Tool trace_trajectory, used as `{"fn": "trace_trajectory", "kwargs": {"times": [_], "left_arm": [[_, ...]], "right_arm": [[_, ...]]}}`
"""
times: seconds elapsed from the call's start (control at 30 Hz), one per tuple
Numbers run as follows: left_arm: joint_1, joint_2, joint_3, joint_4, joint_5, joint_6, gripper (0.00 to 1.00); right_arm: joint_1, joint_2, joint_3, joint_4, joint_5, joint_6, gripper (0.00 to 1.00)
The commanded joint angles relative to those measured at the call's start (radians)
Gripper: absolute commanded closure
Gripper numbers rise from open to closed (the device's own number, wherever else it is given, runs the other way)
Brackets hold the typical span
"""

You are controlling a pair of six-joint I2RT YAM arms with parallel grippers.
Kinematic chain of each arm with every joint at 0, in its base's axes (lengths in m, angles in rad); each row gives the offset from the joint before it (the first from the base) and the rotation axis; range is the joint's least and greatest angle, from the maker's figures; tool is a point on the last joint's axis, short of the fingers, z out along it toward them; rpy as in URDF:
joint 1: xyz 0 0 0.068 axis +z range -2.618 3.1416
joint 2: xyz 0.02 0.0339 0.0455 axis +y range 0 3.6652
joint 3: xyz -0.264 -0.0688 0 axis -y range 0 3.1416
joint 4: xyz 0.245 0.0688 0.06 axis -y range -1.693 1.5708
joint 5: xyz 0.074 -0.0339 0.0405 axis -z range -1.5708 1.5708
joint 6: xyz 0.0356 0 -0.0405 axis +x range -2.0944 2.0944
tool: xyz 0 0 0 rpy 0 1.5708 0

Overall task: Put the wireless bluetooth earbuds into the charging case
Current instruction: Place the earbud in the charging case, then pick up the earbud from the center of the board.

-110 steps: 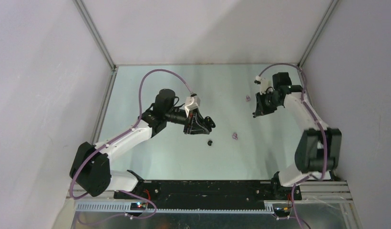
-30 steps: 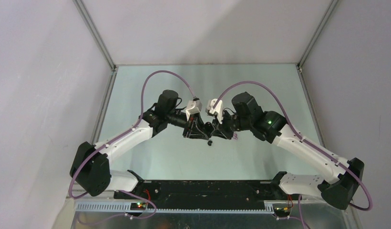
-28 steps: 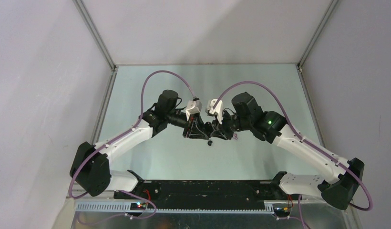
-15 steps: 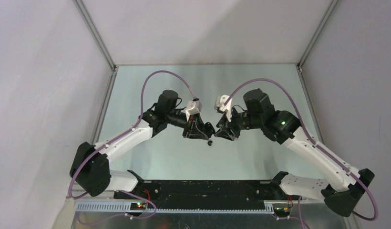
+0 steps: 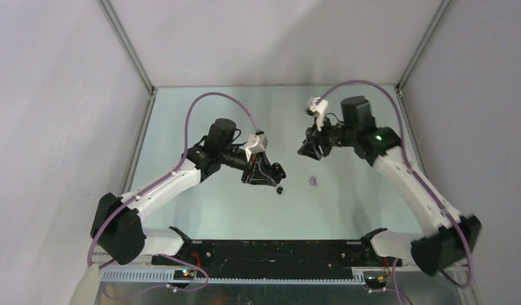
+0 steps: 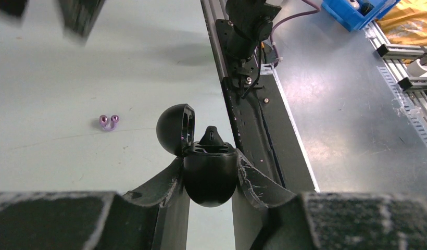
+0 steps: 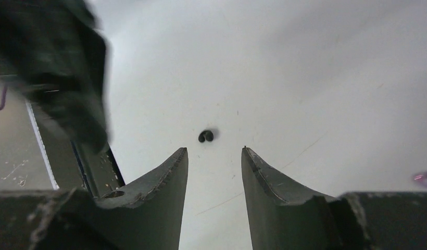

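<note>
My left gripper (image 5: 270,173) is shut on the black charging case (image 6: 210,174) and holds it above the table with its lid (image 6: 175,130) swung open. One black earbud (image 6: 211,136) stands up out of the case's top. A second black earbud (image 5: 280,189) lies on the table just below the case and also shows in the right wrist view (image 7: 205,136). A pale purple earbud (image 5: 314,182) lies to its right and also shows in the left wrist view (image 6: 109,122). My right gripper (image 5: 307,149) is open and empty, raised up and to the right of the case.
Grey enclosure walls (image 5: 67,95) close the table on the left, back and right. A black rail (image 5: 264,251) with the arm bases runs along the near edge. A blue bin (image 6: 357,8) sits beyond the table in the left wrist view.
My right gripper was right at the held case half a second to a second ago. It has drawn back up and to the right, open. The left gripper still holds the case in place.
</note>
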Motion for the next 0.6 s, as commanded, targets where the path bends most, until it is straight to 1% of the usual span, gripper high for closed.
{"fn": "trace_trajectory", "kwargs": {"times": [0.0,0.23,0.4,0.57], "left_arm": [[-0.006,-0.051,0.06,-0.049,0.031,0.071,1.0],[-0.006,-0.067,0.07,-0.08,0.037,0.099,1.0],[-0.006,-0.072,0.073,-0.088,0.048,0.104,1.0],[-0.006,-0.076,0.074,-0.094,0.047,0.109,1.0]], "right_arm": [[0.03,0.202,-0.01,0.004,0.067,0.026,0.54],[0.179,0.456,0.001,-0.012,0.227,0.044,0.58],[0.233,0.576,0.054,-0.045,0.205,0.059,0.62],[0.249,0.724,0.179,-0.101,0.187,0.065,0.68]]}}
